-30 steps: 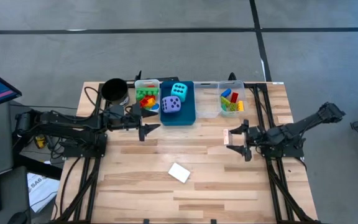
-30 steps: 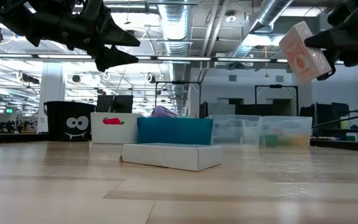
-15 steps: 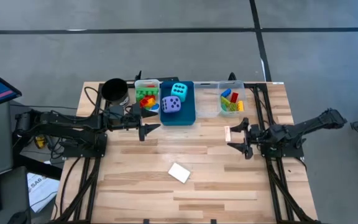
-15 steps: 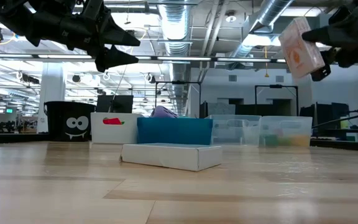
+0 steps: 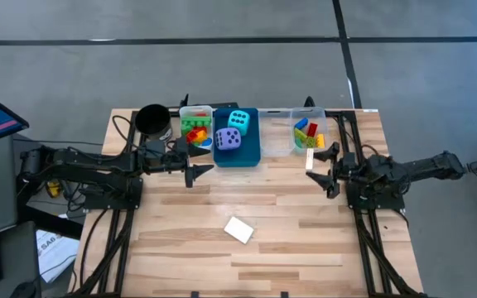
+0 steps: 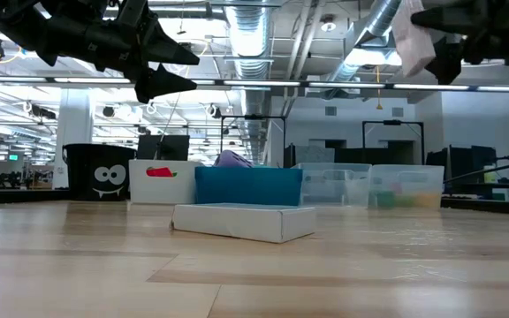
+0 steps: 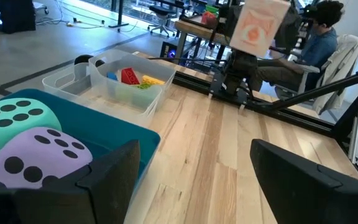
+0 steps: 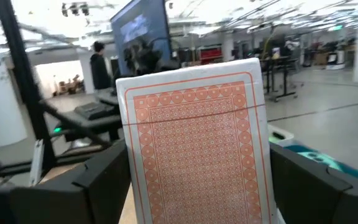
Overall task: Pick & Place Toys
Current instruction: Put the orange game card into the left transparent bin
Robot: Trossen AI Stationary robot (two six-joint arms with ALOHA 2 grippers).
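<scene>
With our right hand (image 5: 315, 164) pinching an orange-backed card (image 8: 194, 146) aloft, we next carry it over the clear bin (image 5: 308, 135); left hand (image 5: 195, 171) hangs spread.

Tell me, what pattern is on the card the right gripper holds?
The card has a white border around a fine orange lattice; the right wrist view shows it best.
</scene>
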